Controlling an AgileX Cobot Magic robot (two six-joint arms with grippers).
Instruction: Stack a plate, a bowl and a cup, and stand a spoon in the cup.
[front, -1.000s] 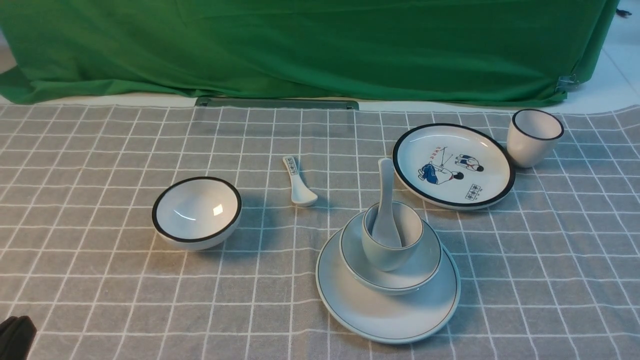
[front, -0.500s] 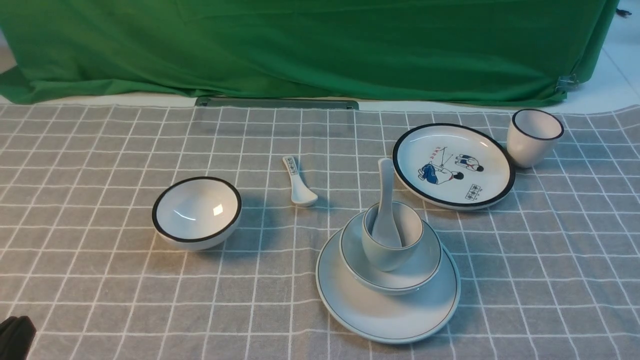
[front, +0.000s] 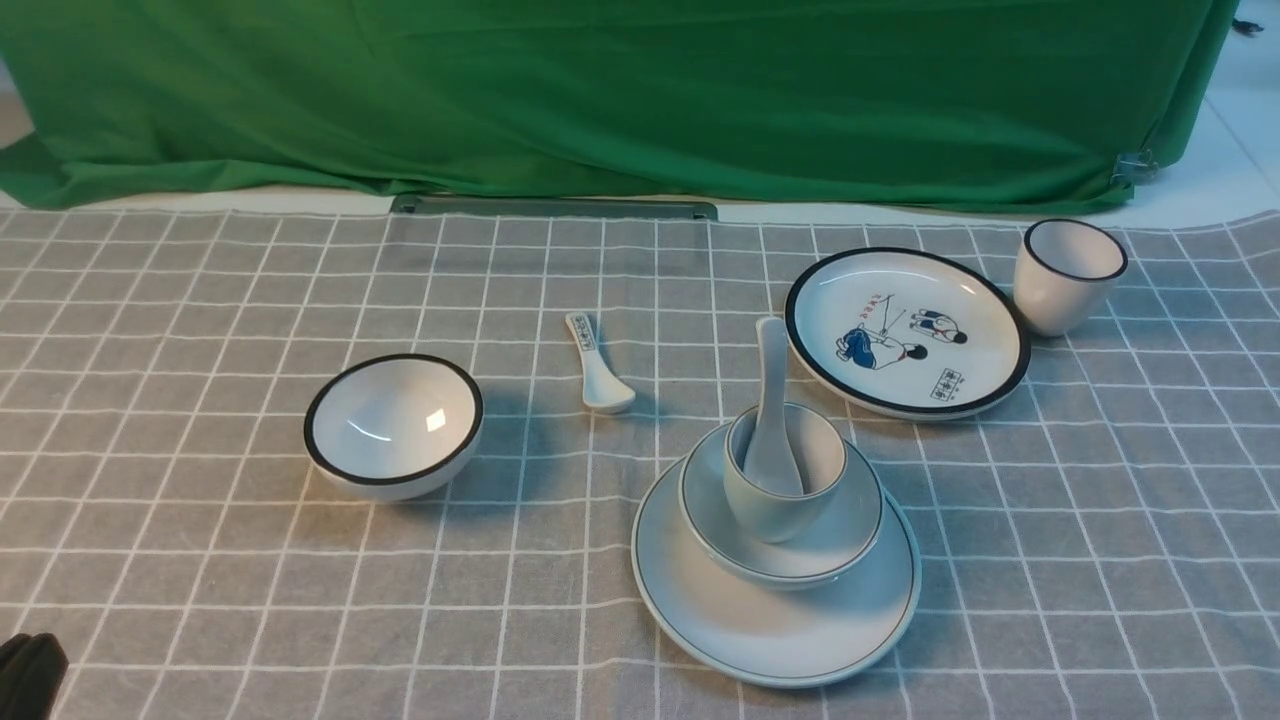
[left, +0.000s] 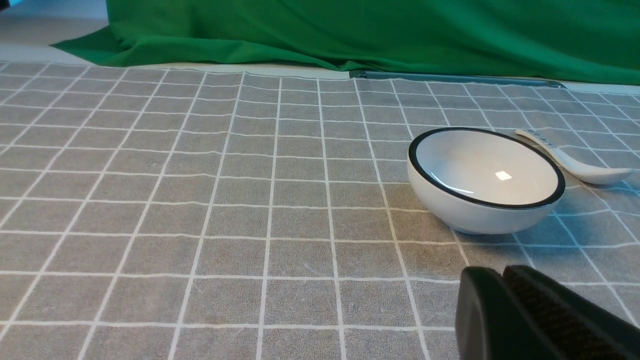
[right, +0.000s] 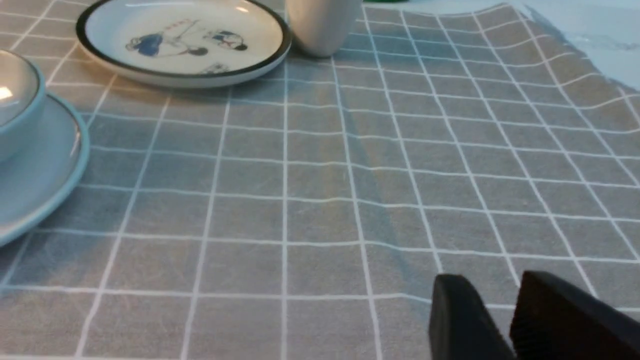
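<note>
The pale plate (front: 790, 630) lies front centre on the checked cloth. The pale bowl (front: 850, 520) sits on it and the pale cup (front: 770, 515) stands in the bowl. The plain white spoon (front: 772, 400) stands in the cup, handle leaning up and away. My left gripper (front: 25, 668) shows only as a dark tip at the front left corner; in the left wrist view (left: 500, 272) it is shut and empty. My right gripper (right: 492, 282) is slightly open and empty, right of the plate (right: 45, 190) and bowl (right: 20, 100). It is out of the front view.
A black-rimmed white bowl (front: 393, 425) stands at the left, also in the left wrist view (left: 485, 180). A small marked spoon (front: 597, 365) lies at centre. A cartoon plate (front: 905, 330) and a black-rimmed cup (front: 1068, 275) are at the back right. Green cloth (front: 640, 90) hangs behind.
</note>
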